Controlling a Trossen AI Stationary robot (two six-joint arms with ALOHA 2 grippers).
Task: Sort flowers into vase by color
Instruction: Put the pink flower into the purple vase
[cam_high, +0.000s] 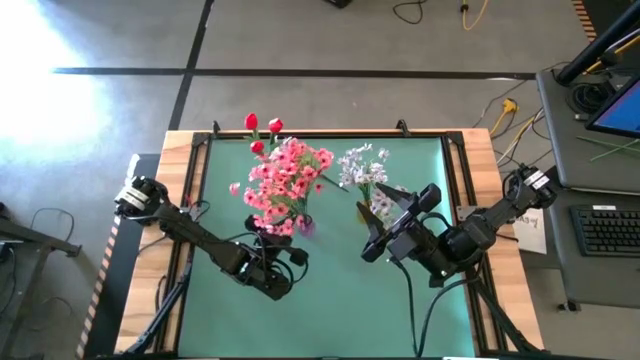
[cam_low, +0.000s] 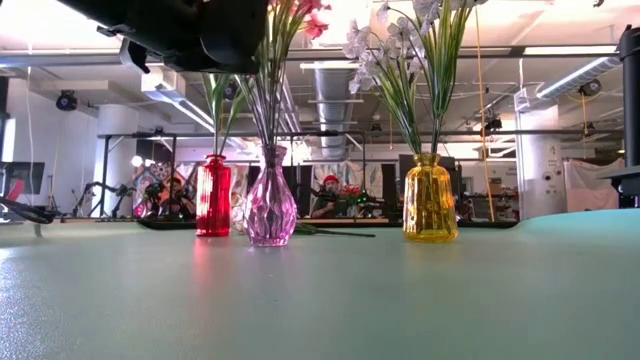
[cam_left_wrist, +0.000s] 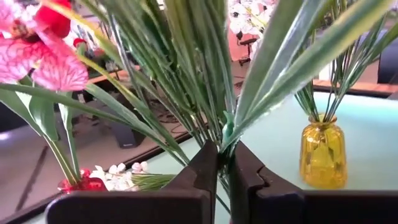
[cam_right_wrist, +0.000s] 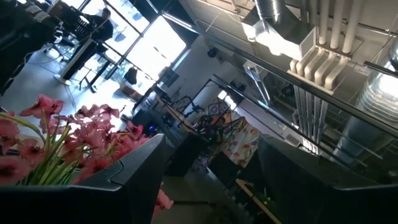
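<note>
Stems (cam_left_wrist: 224, 127) pinched in left tool (cam_left_wrist: 224, 180), seemingly pink flowers' (cam_high: 285, 175)

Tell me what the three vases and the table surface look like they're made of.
Red vase, pink vase and yellow vase: look like tinted glass or clear plastic, glossy; light passes through and stems show inside, and the pink and yellow have faceted or ribbed walls. Cannot tell glass from plastic. Table surface: a matte green mat, probably rubber or vinyl, with only soft colored reflections under the vases.

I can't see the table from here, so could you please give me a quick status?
Left tool shut on pink flowers' stems above pink vase. Right tool open, empty, high above the table. Nothing in the way.
</note>
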